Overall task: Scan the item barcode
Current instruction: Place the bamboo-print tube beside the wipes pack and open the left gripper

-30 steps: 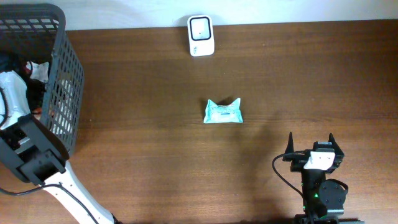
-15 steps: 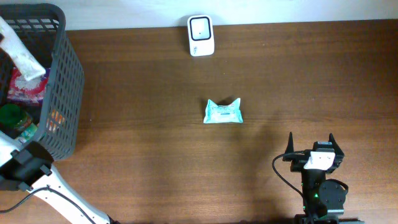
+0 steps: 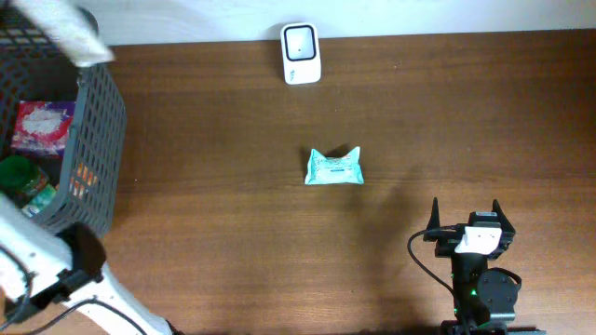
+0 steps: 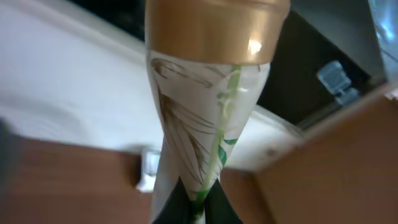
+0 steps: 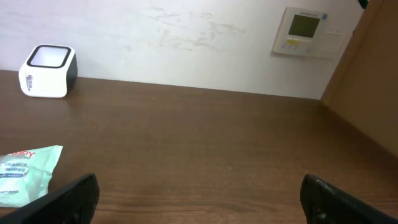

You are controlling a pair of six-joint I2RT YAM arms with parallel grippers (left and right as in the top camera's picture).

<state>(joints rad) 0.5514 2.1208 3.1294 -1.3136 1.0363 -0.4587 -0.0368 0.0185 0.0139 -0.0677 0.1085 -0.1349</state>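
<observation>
Tube: white tube (image 4: 186,130) with a gold cap (image 4: 214,28) and a printed green stem and leaf lines. Its body is pinched in the left gripper.
Tube location: off the table. From overhead it is a blurred pale streak (image 3: 58,25) over the far rim of the basket, at the table's top-left corner.
Left gripper (image 4: 198,206): closed tight on the tube's body, dark fingers on either side of it.
Barcode scanner (image 3: 301,53): small white unit with a dark window. It stands at the table's far edge by the wall, well apart from the tube.
Basket (image 3: 98,140): dark grey mesh at the table's left edge. It holds a pink packet (image 3: 42,126) and a green item (image 3: 19,177).
Wipes packet (image 3: 333,167): pale teal, lying flat near the table's middle, between the scanner and the right arm.
Right gripper (image 5: 202,202): spread wide and holding nothing, low over the near right part of the table (image 3: 233,233).
Wall panel (image 5: 305,31): white box with a small screen, on the wall in the right wrist view.
</observation>
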